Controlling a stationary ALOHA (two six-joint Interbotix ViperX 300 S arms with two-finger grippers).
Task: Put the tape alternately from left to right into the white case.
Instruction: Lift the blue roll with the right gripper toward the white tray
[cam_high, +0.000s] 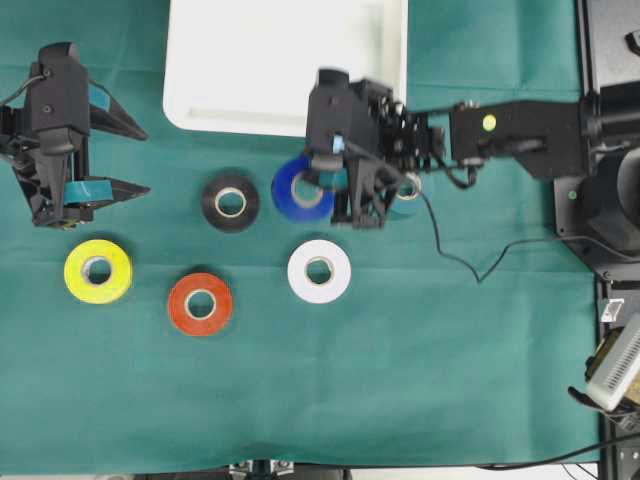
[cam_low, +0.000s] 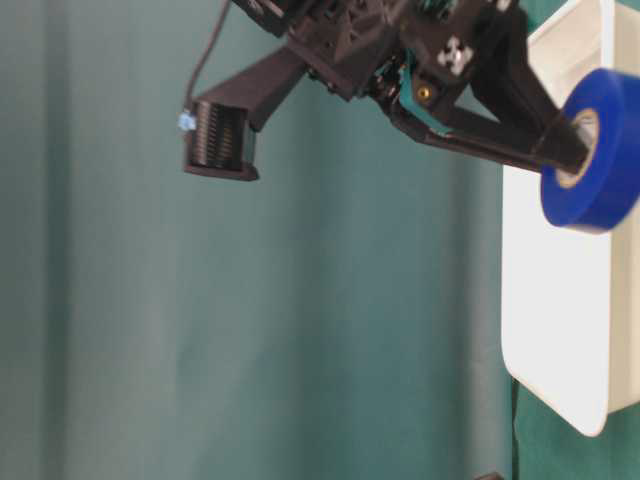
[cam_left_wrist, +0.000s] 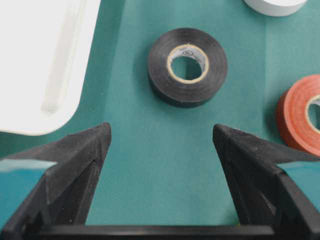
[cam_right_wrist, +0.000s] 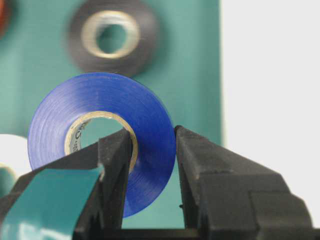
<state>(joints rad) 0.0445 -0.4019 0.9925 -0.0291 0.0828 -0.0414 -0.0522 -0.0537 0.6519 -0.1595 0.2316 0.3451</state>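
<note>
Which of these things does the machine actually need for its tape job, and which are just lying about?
Belonging to the job:
- white case
- blue tape, held in the right claw
- black tape
- yellow tape
- red tape
- white tape
- teal tape

Just lying about:
- green cloth
- loose cable

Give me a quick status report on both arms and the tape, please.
Left gripper open, idle. Right gripper shut on blue tape, carried near white case. Case empty. Black tape beside the path, not blocking.
</note>
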